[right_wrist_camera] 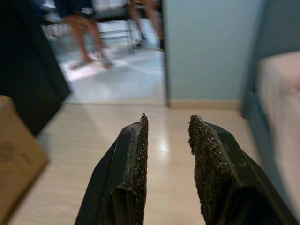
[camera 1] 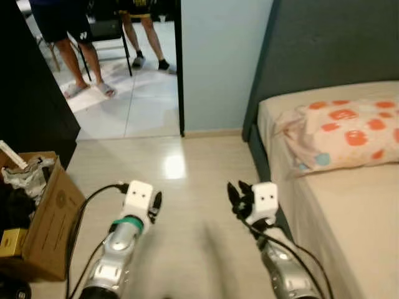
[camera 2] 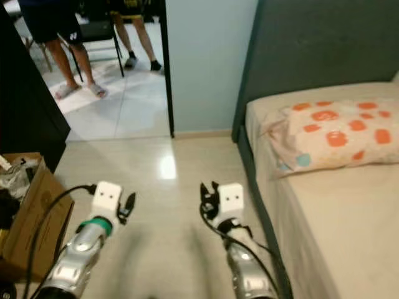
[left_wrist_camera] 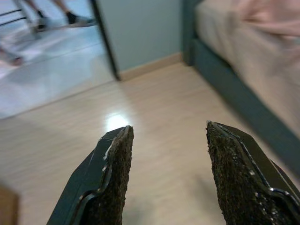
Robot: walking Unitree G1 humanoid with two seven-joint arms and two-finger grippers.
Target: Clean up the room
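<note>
Bedroom floor lies bare between bed (camera 1: 349, 249) and box (camera 1: 53, 218). Likeliest thing to tidy is the pillow (camera 1: 349, 134), far right on the bed: soft, light, best pinched at a corner. Both grippers, left (camera 1: 154, 205) and right (camera 1: 235, 198), hover high over the floor, spread, holding nothing.

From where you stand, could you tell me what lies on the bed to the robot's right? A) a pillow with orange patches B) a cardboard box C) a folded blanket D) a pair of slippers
A: a pillow with orange patches lies on the bed; the cardboard box sits on the floor at the left.
</note>
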